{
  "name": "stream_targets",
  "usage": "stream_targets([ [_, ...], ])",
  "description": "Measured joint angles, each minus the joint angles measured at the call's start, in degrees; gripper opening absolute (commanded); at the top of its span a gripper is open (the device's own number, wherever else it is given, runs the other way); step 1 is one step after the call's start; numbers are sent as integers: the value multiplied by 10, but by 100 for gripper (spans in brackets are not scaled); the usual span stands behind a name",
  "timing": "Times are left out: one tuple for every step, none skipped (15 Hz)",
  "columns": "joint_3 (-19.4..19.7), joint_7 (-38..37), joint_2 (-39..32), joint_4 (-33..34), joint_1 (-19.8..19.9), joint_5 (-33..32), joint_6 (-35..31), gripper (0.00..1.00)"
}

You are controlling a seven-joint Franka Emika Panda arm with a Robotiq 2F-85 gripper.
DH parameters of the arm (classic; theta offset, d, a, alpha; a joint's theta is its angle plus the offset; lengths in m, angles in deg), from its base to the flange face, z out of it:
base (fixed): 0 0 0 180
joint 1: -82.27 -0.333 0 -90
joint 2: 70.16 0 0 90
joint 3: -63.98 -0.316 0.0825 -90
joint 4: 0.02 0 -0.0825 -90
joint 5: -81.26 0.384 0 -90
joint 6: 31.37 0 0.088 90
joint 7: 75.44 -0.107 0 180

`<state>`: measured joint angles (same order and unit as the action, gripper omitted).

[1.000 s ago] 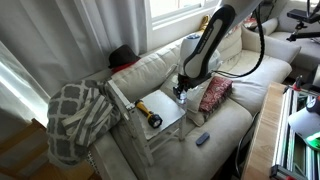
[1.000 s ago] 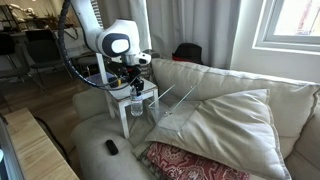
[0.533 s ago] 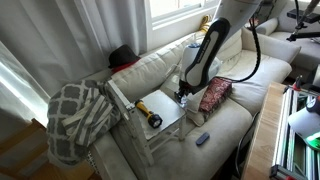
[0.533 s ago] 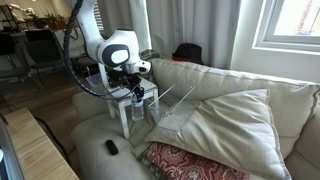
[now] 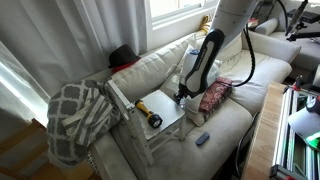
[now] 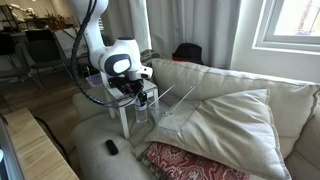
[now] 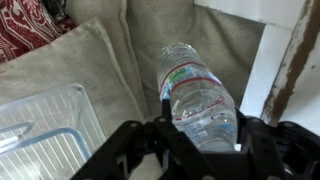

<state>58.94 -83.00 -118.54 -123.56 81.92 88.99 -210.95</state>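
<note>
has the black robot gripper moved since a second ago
Yes: the gripper, clamped on a clear plastic water bottle, has come down, closer to the white chair that stands on the sofa.

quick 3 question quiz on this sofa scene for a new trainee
1. True or false: the gripper is closed around a water bottle.
2. What lies on the white chair? A) flashlight B) mug C) book
3. Fill in: the patterned cushion near the gripper is mostly ___.
Key: 1 true; 2 A; 3 red
</note>
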Motion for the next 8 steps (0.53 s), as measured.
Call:
stream_targets([
  [0,-1,-5,3,1,0,-3,83],
  [1,-1,-9,6,1,0,-6,90],
  [2,-2,-11,8,1,0,-9,97],
  [2,-2,-11,9,1,0,-13,100],
  [3,-2,-10,10,1,0,-16,100],
  [3,-2,-9,11,1,0,-17,100],
  [3,-2,-6,12,2,0,-17,100],
  [3,-2,-4,13,2,0,-18,100],
])
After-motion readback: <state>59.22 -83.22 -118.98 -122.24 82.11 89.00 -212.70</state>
